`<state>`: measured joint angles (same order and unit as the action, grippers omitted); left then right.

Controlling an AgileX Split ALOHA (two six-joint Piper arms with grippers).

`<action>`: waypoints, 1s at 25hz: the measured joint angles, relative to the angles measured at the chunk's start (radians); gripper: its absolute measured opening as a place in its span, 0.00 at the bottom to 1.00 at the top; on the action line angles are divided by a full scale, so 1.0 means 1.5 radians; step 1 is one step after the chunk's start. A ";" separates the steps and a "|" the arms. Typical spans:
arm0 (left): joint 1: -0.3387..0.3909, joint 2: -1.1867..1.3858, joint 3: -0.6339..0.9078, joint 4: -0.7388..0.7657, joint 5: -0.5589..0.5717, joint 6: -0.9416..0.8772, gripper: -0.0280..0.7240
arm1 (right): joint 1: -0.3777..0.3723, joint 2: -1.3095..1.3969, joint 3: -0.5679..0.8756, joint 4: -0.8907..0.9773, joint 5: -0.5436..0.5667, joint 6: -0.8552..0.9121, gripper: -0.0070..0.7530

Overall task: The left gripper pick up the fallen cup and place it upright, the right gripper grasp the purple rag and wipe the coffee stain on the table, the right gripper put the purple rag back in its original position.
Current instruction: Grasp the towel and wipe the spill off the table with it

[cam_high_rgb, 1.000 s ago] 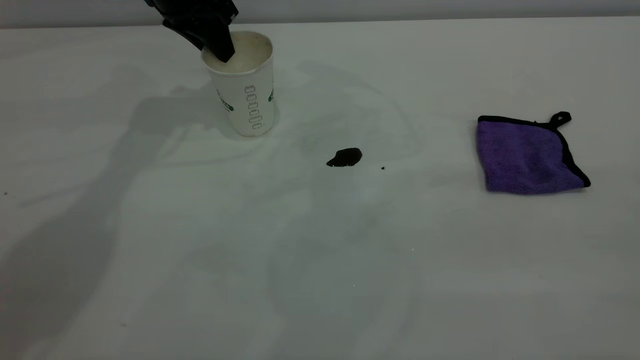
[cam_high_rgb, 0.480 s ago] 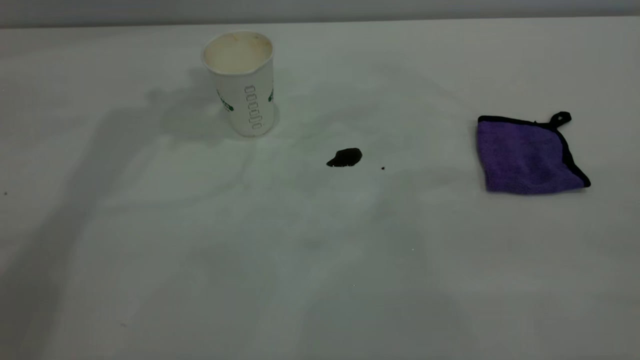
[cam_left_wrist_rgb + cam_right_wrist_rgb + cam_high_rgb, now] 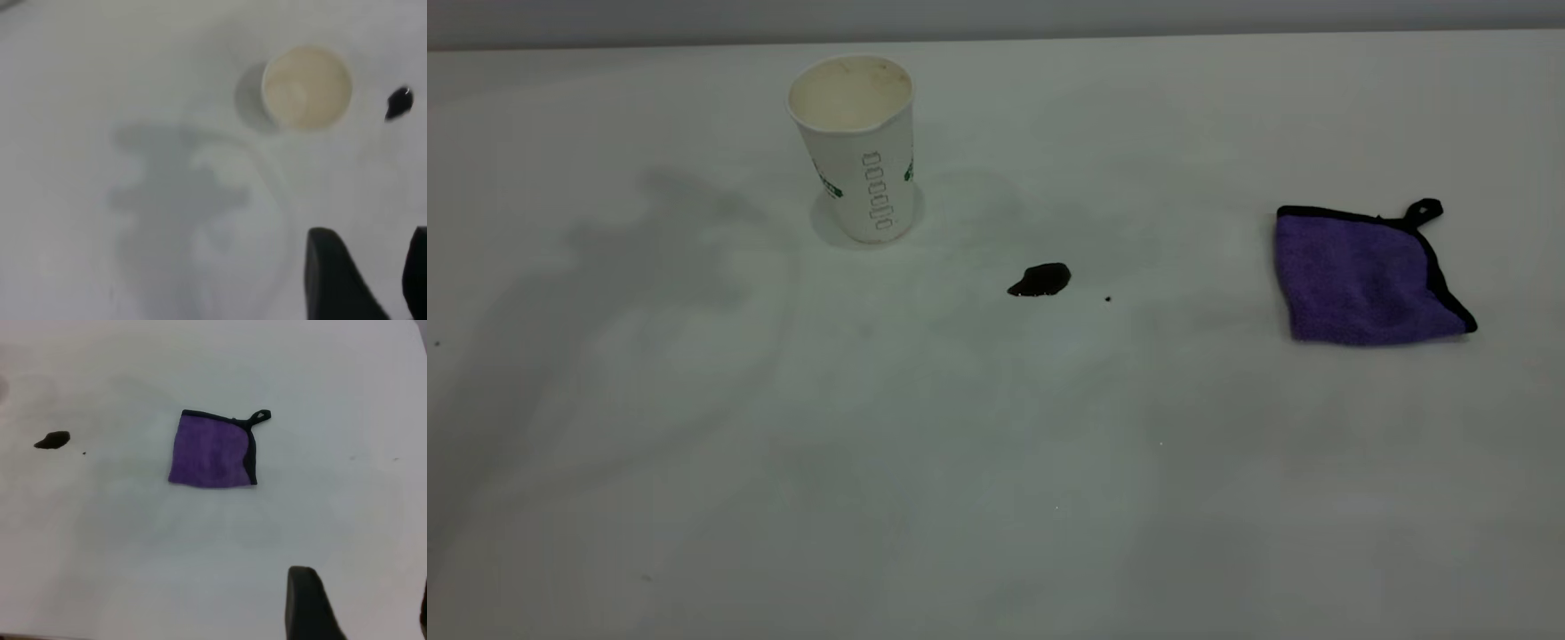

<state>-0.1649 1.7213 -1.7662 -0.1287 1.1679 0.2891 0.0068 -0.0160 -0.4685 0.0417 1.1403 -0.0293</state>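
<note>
The cup (image 3: 854, 147) stands upright at the back left of the table (image 3: 996, 462), cream inside showing. In the left wrist view it (image 3: 307, 87) is seen from above. The coffee stain (image 3: 1040, 279) lies right of the cup and also shows in the wrist views (image 3: 399, 103) (image 3: 52, 440). The purple rag (image 3: 1365, 277) lies flat at the right, with its loop at the far corner. Neither gripper shows in the exterior view. My left gripper (image 3: 373, 267) is open and empty, high above the table beside the cup. My right gripper (image 3: 363, 607) is open and empty, high above the table, apart from the rag (image 3: 213, 450).
A tiny dark speck (image 3: 1108, 299) lies just right of the stain. The arm's shadow (image 3: 649, 267) falls on the table left of the cup. The table's far edge (image 3: 996, 37) runs behind the cup.
My left gripper has come off the cup's rim and left the exterior view. Its shadow has shifted left. The cup stays upright and unmoved.
</note>
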 joint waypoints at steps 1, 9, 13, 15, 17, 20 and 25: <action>0.001 -0.026 0.039 0.004 0.000 -0.007 0.43 | 0.000 0.000 0.000 0.000 0.000 0.000 0.58; 0.001 -0.297 0.364 0.019 0.000 -0.028 0.34 | 0.000 0.000 0.000 0.000 0.000 0.000 0.58; 0.001 -0.401 0.505 0.021 0.000 -0.049 0.34 | 0.000 0.000 0.000 0.000 0.000 0.000 0.58; 0.001 -0.443 0.555 0.021 0.000 -0.082 0.34 | 0.000 0.000 0.000 0.000 0.000 0.000 0.58; 0.001 -0.480 0.599 0.023 0.000 -0.106 0.34 | 0.000 0.000 0.000 0.000 0.000 0.000 0.58; 0.023 -0.543 0.655 0.019 0.000 -0.127 0.34 | 0.000 0.000 0.000 0.000 0.000 0.000 0.58; 0.117 -0.707 0.736 0.019 -0.003 -0.132 0.35 | 0.000 0.000 0.000 0.000 0.000 0.000 0.58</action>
<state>0.0103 0.6601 -0.6630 -0.1002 1.1626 0.0904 0.0068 -0.0160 -0.4685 0.0417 1.1403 -0.0293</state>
